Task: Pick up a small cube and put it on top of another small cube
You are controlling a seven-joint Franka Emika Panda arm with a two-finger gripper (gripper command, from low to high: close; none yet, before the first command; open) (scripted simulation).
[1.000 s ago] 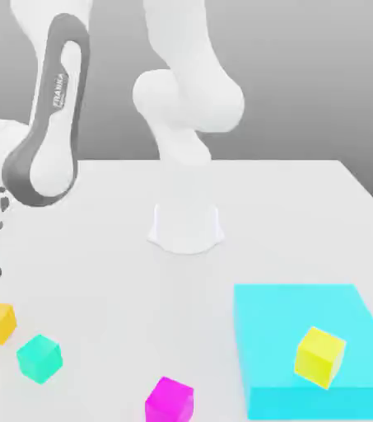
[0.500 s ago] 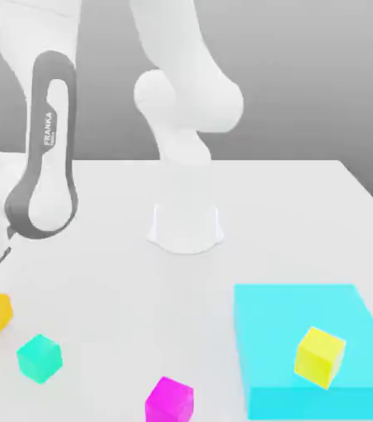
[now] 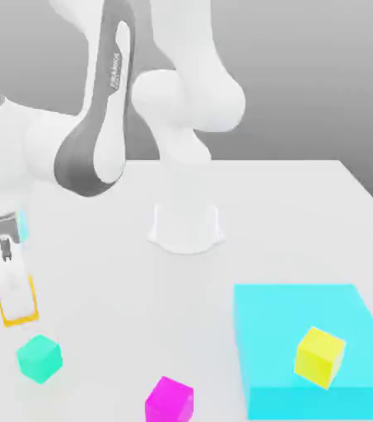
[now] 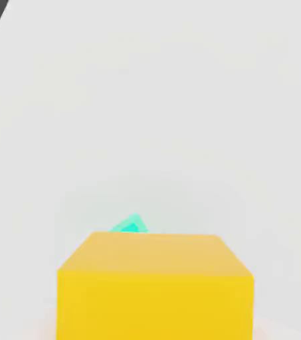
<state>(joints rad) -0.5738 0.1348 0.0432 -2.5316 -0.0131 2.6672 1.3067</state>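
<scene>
While clenching on the amber cube [image 3: 18,307] near the bench's [image 3: 288,214] edge, the fingers [image 3: 12,280] are likely gripping something rigid, light, smooth-faced.

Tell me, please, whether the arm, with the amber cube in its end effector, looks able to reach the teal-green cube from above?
Probably yes. The end effector, shut on the amber cube, sits close beside the teal-green cube, and nothing stands between them or over the teal-green cube's top face.

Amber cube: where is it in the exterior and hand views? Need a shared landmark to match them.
Exterior view: the amber cube sits at the far left, held in the shut gripper, just above the teal-green cube.
Hand view: it sits low in the middle.
Shared landmark: the teal-green cube, peeking out behind it.
</scene>
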